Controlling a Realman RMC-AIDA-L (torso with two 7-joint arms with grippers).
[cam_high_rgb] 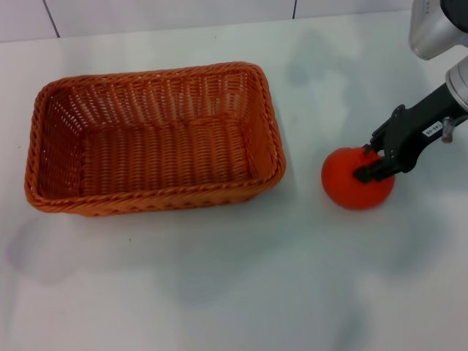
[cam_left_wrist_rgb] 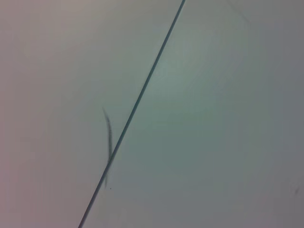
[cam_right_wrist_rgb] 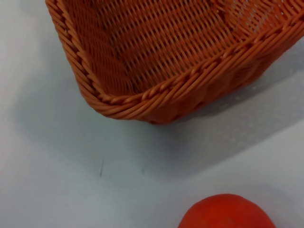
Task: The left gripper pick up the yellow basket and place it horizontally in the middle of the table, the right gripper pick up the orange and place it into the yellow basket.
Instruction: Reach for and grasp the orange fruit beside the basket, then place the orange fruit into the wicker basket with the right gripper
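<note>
You are closing the right hand (cam_high_rgb: 371, 165) around the orange (cam_high_rgb: 357, 180) sitting on the surface (cam_high_rgb: 234, 292) at 3 o'clock from the orange basket (cam_high_rgb: 153, 135), so be squeezing gently before lifting.

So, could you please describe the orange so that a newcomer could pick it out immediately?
On the white table, look to the right of the big woven orange basket. The orange sits there apart from the basket, with the right gripper at it. It is the only round, smooth, red-orange thing.
</note>
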